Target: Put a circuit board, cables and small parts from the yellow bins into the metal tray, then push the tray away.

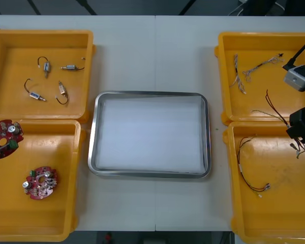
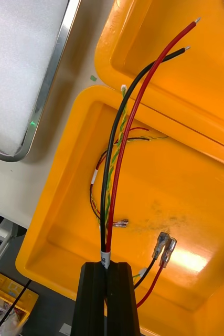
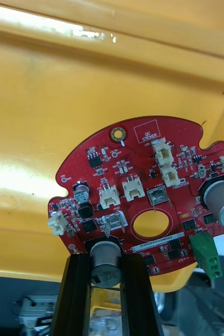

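Round red circuit board (image 3: 143,199) is our worry right now; the left gripper (image 3: 105,262) pinches it only by a silver can-shaped component (image 3: 105,273) at its rim, so we reckon it could swivel or slip out on the way to the shiny metal tray (image 1: 150,94), which is white inside with nothing in it yet; the board fans out beyond the fingertips, hanging over the near left yellow plastic bin (image 1: 66,152) by its far outer corner, well apart from the second red board (image 1: 40,183) lying in there; on the other side the right gripper (image 2: 109,270) is clamped narrow on a red and black cable (image 2: 125,136) above the near right yellow bin (image 2: 185,199); those long loose ends look like they could catch the bin wall or drag the thin cable (image 2: 94,176) underneath.
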You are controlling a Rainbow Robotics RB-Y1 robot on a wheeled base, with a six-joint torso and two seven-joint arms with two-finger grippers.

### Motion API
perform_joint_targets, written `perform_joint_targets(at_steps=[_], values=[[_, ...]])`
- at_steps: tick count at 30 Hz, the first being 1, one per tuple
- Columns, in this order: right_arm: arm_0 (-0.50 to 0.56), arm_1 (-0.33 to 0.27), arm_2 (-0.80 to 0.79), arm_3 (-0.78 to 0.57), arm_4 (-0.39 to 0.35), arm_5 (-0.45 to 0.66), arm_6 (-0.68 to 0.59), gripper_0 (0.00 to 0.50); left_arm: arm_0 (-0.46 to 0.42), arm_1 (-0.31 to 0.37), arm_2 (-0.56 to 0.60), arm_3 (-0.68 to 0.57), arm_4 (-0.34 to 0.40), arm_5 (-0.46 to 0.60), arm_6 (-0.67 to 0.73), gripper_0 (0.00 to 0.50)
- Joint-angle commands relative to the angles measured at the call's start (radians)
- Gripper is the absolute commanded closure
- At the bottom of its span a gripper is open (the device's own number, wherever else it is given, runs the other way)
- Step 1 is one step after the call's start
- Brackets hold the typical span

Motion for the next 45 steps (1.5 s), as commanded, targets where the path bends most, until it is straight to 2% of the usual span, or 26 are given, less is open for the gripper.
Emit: perform_joint_targets(at_steps=[1,6,7,8,9,10,16,23,35,45], values=[[-0.008,-0.037,-0.027,-0.022,0.008,0.004,0.029,0.500,-0.172,0.042,-0.102,-0.016,0.004,0.050,0.070,0.500],[-0.008,-0.037,-0.027,-0.022,0.008,0.004,0.029,0.500,-0.315,0.008,-0.229,-0.009,-0.016,0.069,0.185,0.500],[-0.008,-0.037,-0.027,-0.022,0.008,0.004,0.029,0.500,-0.315,0.008,-0.229,-0.009,-0.016,0.069,0.185,0.500],[-0.008,-0.037,-0.027,-0.022,0.008,0.004,0.029,0.500,-0.372,-0.023,-0.272,-0.007,-0.038,0.095,0.227,0.500],[-0.008,-0.037,-0.027,-0.022,0.008,0.004,0.029,0.500,-0.379,-0.029,-0.280,-0.007,-0.041,0.099,0.234,0.500],[-0.008,-0.037,-0.027,-0.022,0.008,0.004,0.029,0.500,-0.422,-0.057,-0.314,-0.006,-0.059,0.121,0.271,0.500],[-0.008,-0.037,-0.027,-0.022,0.008,0.004,0.029,0.500,-0.511,-0.136,-0.383,0.000,-0.098,0.153,0.388,0.500],[-0.008,-0.037,-0.027,-0.022,0.008,0.004,0.029,0.500,-0.557,-0.218,-0.441,-0.001,-0.158,0.161,0.478,0.500],[-0.008,-0.037,-0.027,-0.022,0.008,0.004,0.029,0.500,-0.603,-0.388,-0.614,-0.012,-0.374,0.161,0.658,0.500],[-0.008,-0.037,-0.027,-0.022,0.008,0.004,0.029,0.500,-0.628,-0.502,-0.735,-0.012,-0.513,0.161,0.705,0.500]])
